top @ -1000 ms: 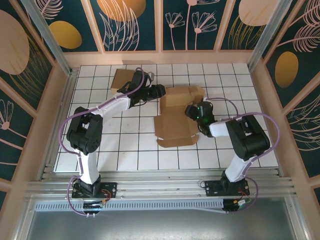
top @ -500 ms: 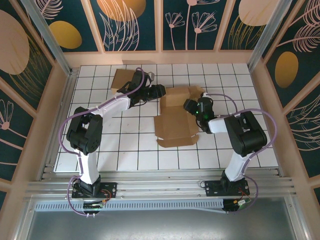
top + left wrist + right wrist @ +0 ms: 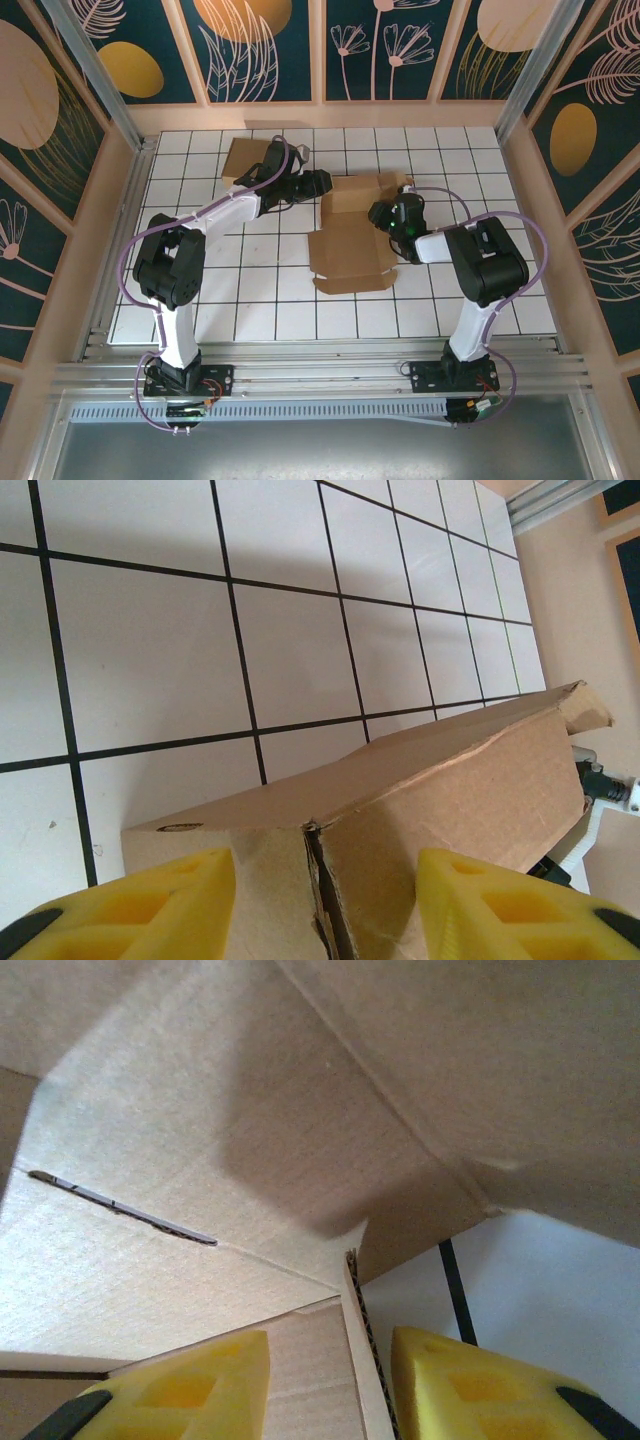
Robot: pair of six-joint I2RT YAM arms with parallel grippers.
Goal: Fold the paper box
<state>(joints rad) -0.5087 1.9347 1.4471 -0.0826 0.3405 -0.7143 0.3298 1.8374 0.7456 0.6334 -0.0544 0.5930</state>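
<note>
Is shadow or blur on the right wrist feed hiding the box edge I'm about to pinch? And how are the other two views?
Right wrist: a broad soft shadow darkens the cardboard box, but the flap edge between the yellow fingers still reads clearly, while the fingers themselves are slightly soft. Left wrist: evenly lit, grid lines on the table crisp, no glare. Top external: bright, sharp, shadows faint.

I see white gridded table (image 3: 250, 300); half-folded cardboard box (image 3: 350, 250) lying mid-table, closed cardboard box (image 3: 243, 157) near far-left corner.
</note>
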